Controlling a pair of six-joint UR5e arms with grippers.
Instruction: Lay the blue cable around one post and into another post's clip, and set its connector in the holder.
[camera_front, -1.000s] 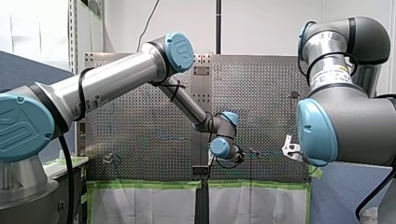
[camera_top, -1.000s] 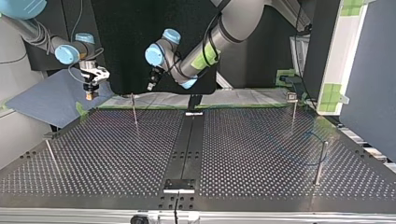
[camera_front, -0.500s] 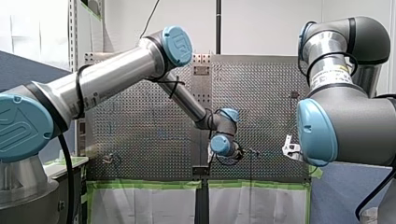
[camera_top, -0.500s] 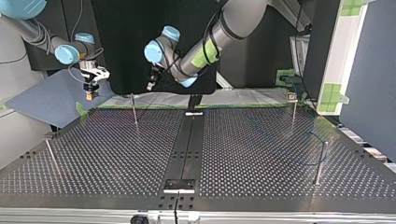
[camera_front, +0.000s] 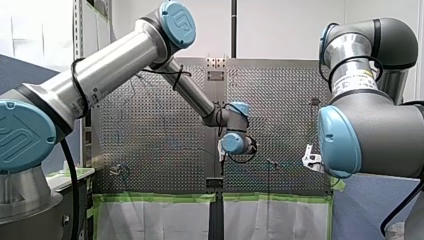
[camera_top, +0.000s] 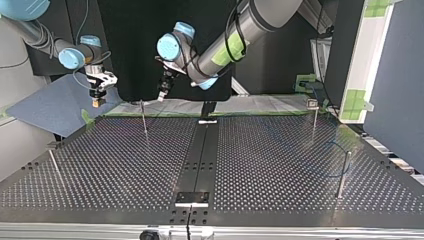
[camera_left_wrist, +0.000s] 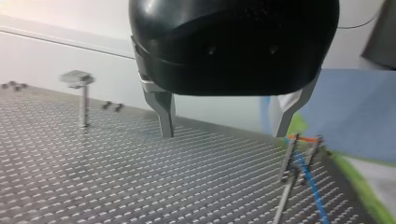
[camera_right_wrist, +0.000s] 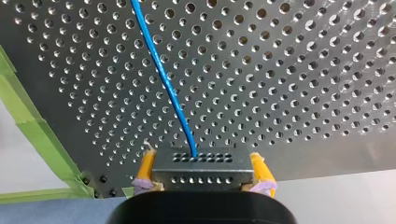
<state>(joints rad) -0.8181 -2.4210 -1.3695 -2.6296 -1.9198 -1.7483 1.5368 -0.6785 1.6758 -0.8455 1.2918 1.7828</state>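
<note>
**Light strand, rigid plug: grip the block, guide the cable**

The right end effector (camera_right_wrist: 201, 158) is clenched on the connector (camera_right_wrist: 203, 170), with its yellow pads (camera_right_wrist: 146, 164) pressed against the block's two short sides. In the top view it hangs near the far left corner of the desk (camera_top: 280, 165). The blue cable (camera_right_wrist: 163, 77) leaves the middle of the block's face and runs away over the perforated plate.

In the left wrist view the strand passes the head of a thin post (camera_left_wrist: 288, 161), just beside the left end effector (camera_left_wrist: 226, 122). Its metal fingers (camera_left_wrist: 164, 114) stand released with nothing between them. Whether the cable sits in that post's clip cannot be told. A loose arc of cable also shows faintly by the tall post (camera_top: 344, 175) at the top view's right.

The cable looks thin and very light, probably limp but with some spring, so it should keep a curve rather than lie where it is dropped. The connector is the one stiff, flat-sided part, and those sides are the sound place to carry it (as the right arm does).

Bare metal fingers on so slim a jacket would likely slide. That suits guiding the strand but not hauling it. A hold close to the post, with slack left in the line, seems wisest, since a hard pull could drag the block askew in the pads. The holder cannot be picked out with certainty.
</note>
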